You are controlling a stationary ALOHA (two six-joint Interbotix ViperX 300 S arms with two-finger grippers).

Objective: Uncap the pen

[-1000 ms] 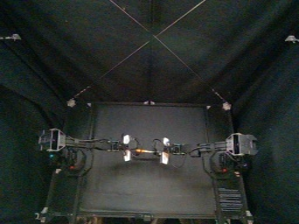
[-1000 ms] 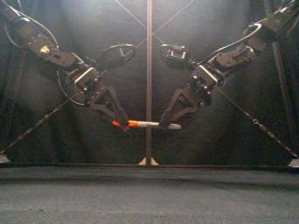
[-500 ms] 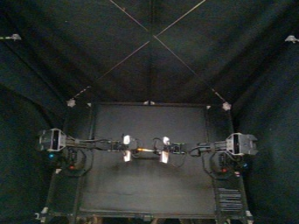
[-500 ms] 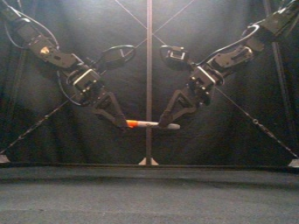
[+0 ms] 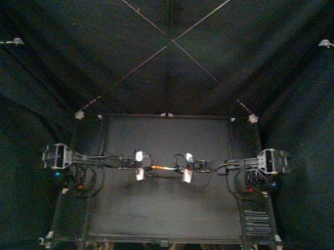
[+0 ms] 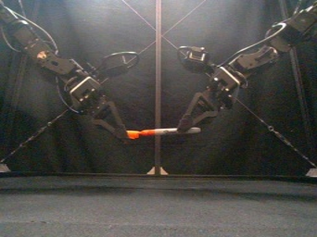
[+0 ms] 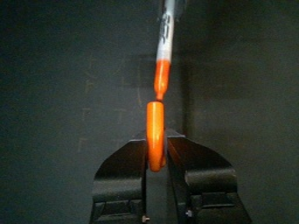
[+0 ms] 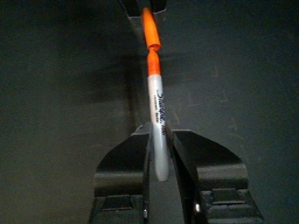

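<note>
1. left gripper (image 7: 156,142): the jaws are narrow and clamped on the pen's orange cap (image 7: 155,129), which sticks straight out ahead of the claw.
2. right gripper (image 8: 158,138): the jaws are likewise narrow, pinching the grey barrel (image 8: 158,96). the barrel runs straight out from this claw toward the other one.
3. the pen (image 6: 162,132) hangs in the air between the two claws, above the middle of the table (image 5: 163,215), and touches nothing else. in the front view it lies nearly level, with the orange end toward the left arm and the pale end toward the right arm, a touch higher.
4. the relation that matters: the pen's long axis runs from one claw to the other, side to side across the table, so each claw looks down the pen at its partner. neither arm is nearer, since each holds its own end.
5. both wrist views show a small kink and a thin neck where the cap meets a second orange length next to the barrel. i judge the cap partly drawn, but i cannot tell whether it is fully free.
6. the next move, as i judge it, is to pull the claws apart along that axis, the left arm going left and the right arm right. sideways drift at the kink could bind the cap.
</note>
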